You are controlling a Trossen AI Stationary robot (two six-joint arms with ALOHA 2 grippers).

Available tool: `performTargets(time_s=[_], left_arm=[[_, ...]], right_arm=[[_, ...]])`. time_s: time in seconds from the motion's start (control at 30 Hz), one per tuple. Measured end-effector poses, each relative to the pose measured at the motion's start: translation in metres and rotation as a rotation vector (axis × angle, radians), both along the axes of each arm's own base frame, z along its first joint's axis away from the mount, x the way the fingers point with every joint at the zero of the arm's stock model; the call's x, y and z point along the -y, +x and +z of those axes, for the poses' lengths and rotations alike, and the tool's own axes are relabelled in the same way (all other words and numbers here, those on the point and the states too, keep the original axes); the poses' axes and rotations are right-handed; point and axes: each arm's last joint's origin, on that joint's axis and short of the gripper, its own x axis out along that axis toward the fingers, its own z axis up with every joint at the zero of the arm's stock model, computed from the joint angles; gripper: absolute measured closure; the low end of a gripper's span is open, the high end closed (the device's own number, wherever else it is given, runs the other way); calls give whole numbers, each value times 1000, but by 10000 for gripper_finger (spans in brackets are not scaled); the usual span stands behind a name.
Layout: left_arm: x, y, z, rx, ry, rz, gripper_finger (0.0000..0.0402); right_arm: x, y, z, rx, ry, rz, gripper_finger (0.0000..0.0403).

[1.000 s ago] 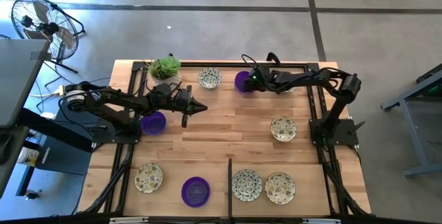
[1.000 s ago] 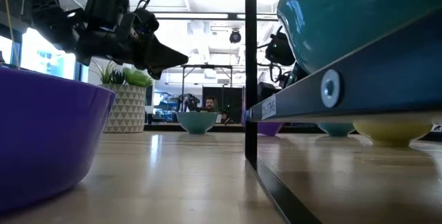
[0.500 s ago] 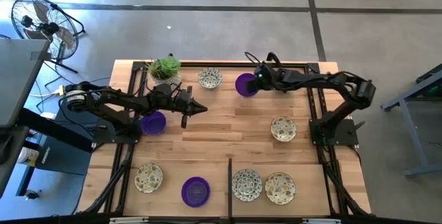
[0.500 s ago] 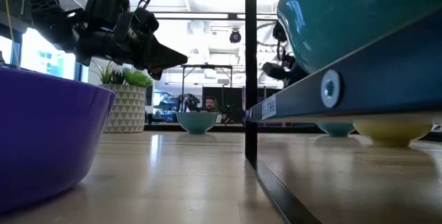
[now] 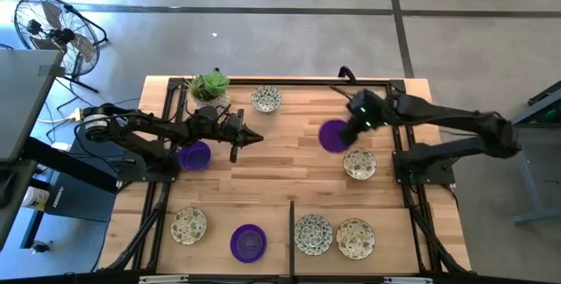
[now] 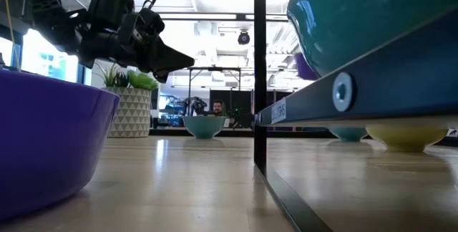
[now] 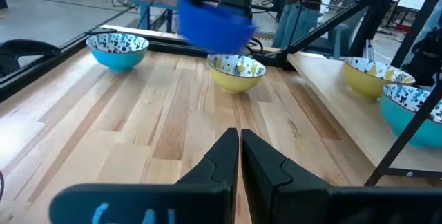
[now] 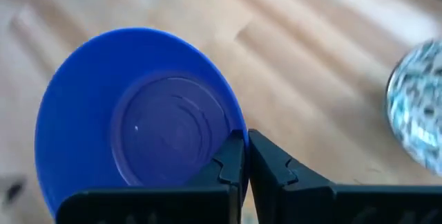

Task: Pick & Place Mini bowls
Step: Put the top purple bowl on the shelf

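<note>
Glossy purple mini bowl, round, no long axis, mouth tilted, pinched at rim by right claw; left claw clenched empty.

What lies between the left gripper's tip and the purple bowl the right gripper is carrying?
Nothing: the high view shows only bare table between the left gripper and the purple bowl clamped in the right gripper.

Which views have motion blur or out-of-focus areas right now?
Right wrist view: table and speckled bowl smeared with motion blur; the purple bowl pinched by the right end effector is soft too. Left wrist view: that carried bowl is a blurred streak. Low view: near purple bowl and rail out of focus. High view: sharp except for the motion-blurred right gripper and its purple bowl.
</note>
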Motion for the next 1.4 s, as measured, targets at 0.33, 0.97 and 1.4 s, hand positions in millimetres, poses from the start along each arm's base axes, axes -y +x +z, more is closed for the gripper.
performTargets(time_s=[0.33,0.97,1.4], left_arm=[[-1,0,1,7,4,17,387],[-1,0,0,6,4,19,387],[0,0,0,0,2,17,387]], right_arm=[[-68,-41,14,-66,144,250,396],[-155,-53,37,-254,215,489,396],[-214,-58,13,-474,226,548,396]])
